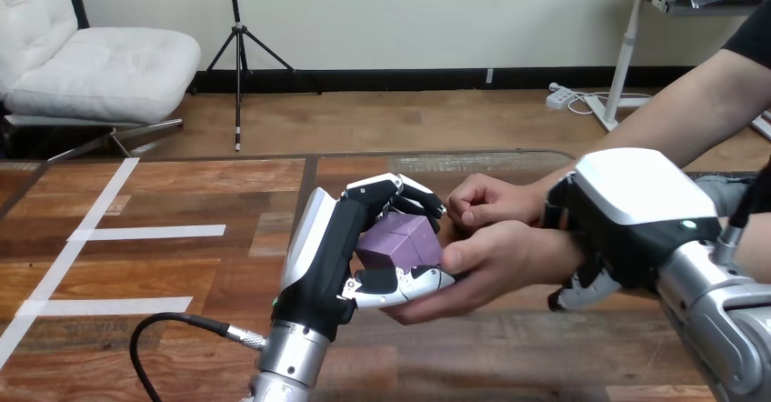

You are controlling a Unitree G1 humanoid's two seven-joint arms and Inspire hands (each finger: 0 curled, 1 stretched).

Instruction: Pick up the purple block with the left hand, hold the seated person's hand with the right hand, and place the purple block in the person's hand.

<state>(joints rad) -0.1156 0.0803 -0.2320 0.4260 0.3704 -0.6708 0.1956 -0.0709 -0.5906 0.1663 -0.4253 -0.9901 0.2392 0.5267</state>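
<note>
My left hand [325,258] is at the table's middle, shut on the purple block [400,241], with fingers curled over its top and the thumb under it. The person's lower hand [502,266] lies palm-up just right of and under the block; its thumb is at the block's right edge and its fingers reach beneath my thumb. My right hand [636,211] is wrapped round that hand's wrist, fingers curling underneath. The person's upper hand [489,202] is curled loosely just behind, close to my left fingertips.
The wooden table [182,193] carries white tape stripes [150,232] at the left. The person's arm comes in from the upper right.
</note>
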